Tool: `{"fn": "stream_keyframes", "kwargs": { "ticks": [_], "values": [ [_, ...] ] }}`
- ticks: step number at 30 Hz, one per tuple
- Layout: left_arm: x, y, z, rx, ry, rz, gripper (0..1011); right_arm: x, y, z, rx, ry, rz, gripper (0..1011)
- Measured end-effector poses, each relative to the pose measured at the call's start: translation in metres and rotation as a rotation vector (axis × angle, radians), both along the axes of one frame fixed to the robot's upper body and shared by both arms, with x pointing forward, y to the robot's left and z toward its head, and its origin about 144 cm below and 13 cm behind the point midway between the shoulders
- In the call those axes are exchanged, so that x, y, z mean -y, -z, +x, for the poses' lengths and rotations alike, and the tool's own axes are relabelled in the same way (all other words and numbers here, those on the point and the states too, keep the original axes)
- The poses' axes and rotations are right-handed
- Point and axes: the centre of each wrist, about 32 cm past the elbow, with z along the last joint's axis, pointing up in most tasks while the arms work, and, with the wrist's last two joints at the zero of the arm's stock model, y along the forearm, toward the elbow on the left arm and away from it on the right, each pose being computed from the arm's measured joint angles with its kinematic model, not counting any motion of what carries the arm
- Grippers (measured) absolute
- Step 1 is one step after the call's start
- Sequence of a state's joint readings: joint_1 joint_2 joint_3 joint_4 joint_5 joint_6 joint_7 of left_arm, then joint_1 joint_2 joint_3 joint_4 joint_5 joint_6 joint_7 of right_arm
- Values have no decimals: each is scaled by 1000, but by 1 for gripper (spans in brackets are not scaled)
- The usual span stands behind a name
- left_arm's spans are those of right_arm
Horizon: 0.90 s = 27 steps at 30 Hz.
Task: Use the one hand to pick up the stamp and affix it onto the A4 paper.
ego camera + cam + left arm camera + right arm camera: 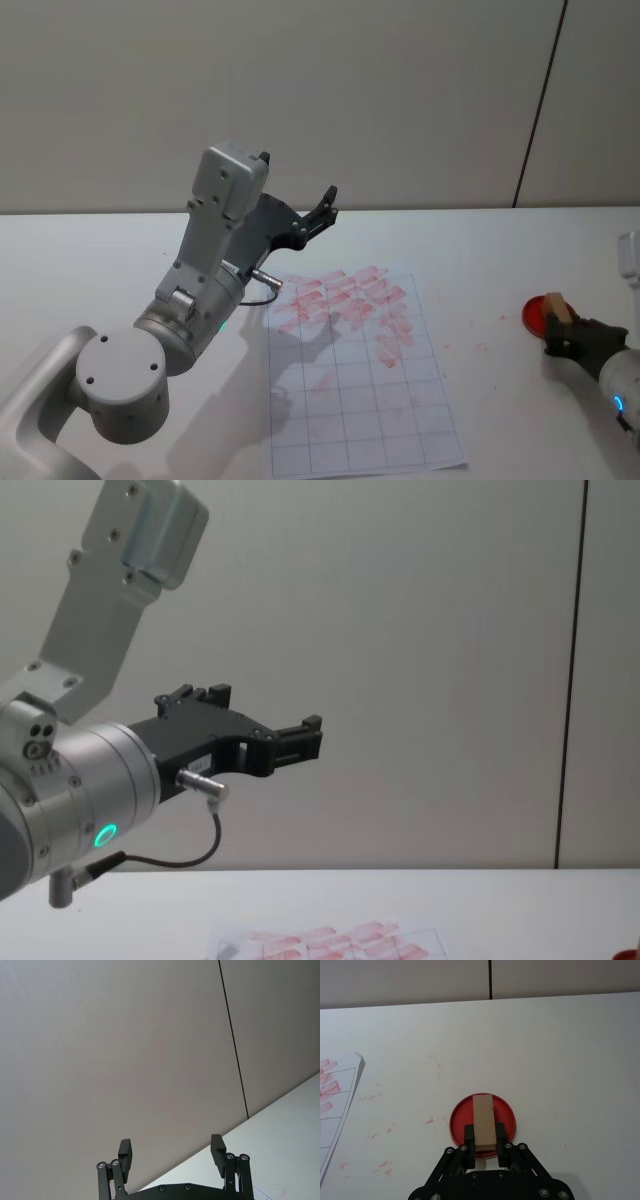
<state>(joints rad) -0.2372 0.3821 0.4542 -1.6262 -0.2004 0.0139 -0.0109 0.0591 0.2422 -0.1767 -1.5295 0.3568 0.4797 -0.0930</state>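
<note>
Head view: the A4 paper [360, 400] lies mid-worktop [490, 250]. Its far rows are crowded with pinkish-red prints and its near grid rows are mostly blank. Bare white surface runs from the paper's right edge to a round red ink pad [535, 314], close to the view's right border. There the right hand [558, 328] grips the stamp [556, 303], whose tan wooden top rises over the pad. The left hand [322, 208] hangs raised above the paper's far left corner, clear of the worktop.

Left wrist view: the left hand [171, 1152] is spread wide with nothing between its fingers. It faces the plain wall [125, 1050].

Right wrist view: the stamp shows as a pale wooden block over the pad's middle, its long side pointing away from the camera. The right hand's fingers [469, 1135] clamp its near end on both sides. Whether its underside touches the pad cannot be told. The paper's corner lies well apart from the pad, with red smudges on the open worktop between.

Chest view: the left hand [305, 738] hovers high over the printed sheet.
</note>
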Motion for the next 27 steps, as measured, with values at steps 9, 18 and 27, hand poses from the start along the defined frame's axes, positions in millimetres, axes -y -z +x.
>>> {"fn": "stream_keyframes", "kwargs": {
  "ticks": [9, 18, 27],
  "values": [
    [0, 0, 0, 0, 0, 0, 1001, -3, -14, -4, 66, -29, -7, 222],
    [0, 0, 0, 0, 0, 0, 1001, -10, -39, -8, 182, -84, -15, 222],
    [0, 0, 0, 0, 0, 0, 1001, -21, -60, -15, 267, -188, -10, 222]
  ]
}}
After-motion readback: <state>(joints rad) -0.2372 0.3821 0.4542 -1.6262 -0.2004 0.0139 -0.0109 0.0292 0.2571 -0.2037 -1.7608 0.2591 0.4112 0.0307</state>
